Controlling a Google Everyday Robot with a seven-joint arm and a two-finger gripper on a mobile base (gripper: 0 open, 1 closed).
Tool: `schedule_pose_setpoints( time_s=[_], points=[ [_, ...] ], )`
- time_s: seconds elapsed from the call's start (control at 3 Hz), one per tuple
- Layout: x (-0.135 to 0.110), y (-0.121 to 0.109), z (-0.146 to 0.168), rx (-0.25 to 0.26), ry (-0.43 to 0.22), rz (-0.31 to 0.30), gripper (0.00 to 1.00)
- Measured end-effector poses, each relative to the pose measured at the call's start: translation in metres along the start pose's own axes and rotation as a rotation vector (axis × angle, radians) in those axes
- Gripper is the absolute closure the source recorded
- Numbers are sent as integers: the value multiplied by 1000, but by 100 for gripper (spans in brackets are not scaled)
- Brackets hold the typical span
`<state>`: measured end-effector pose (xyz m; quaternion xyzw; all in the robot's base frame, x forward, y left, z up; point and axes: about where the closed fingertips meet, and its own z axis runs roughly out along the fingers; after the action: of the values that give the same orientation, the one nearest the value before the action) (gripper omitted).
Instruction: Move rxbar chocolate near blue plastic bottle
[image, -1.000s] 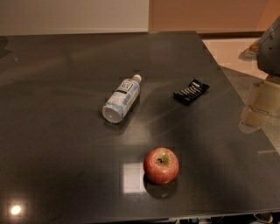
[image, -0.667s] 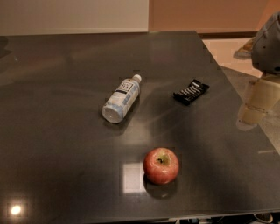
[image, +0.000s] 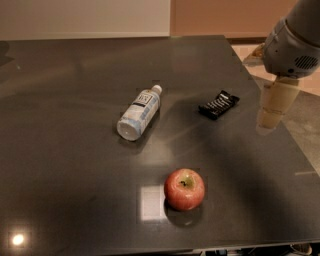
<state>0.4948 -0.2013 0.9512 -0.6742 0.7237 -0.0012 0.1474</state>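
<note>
Flat on dark table (image: 60, 165), right of centre: rxbar chocolate (image: 219, 104), well apart from blue plastic bottle (image: 139, 113) lying on its side to the left. Red apple (image: 184, 188) nearer the front, off the line between them. Hanging beside the bar at the right edge: gripper (image: 267, 125), fully open. Moved slightly inward since a moment ago; objects unmoved.

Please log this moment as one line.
rxbar chocolate: flat, ungrasped | blue plastic bottle: on side, left of bar | tool: right of bar, not touching
</note>
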Motion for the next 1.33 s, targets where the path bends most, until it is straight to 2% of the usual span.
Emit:
schedule_pose_setpoints(
  time_s=[0.67, 1.0, 1.33],
  points=[
    [9, -59, 34, -43, -21, -148, 0],
    [12, -82, 55, -67, -28, -202, 0],
    [17, -100, 88, -110, -9, -246, 0]
  ],
)
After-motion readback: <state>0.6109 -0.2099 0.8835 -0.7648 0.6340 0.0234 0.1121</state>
